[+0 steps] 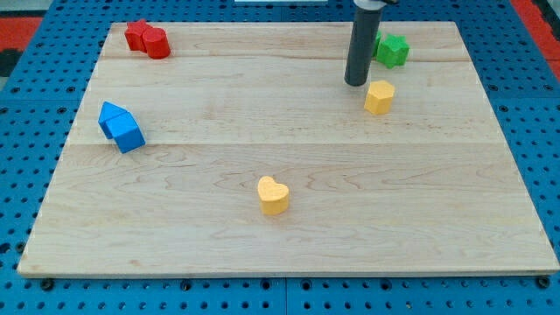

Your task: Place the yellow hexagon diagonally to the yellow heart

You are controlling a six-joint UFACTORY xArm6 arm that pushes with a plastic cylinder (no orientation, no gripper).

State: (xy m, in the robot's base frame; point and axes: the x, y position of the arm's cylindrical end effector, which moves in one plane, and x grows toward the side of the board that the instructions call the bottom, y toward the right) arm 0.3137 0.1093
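Setting my tip (355, 83) bare, holding nothing, just up-left of yellow hexagon (379, 96); we'd shove it toward yellow heart (273, 195).

The pale wooden bench (289, 149) carries red blocks (147, 39) at upper left, blue blocks (121, 127) at left, a green block (393, 50) at upper right, a yellow hexagon (379, 96) just below it, and a yellow heart (273, 195) at lower centre.

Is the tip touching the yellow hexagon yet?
Apart. The camera view shows a strip of bare wood between my tip and the yellow hexagon, which sits to the tip's lower right.
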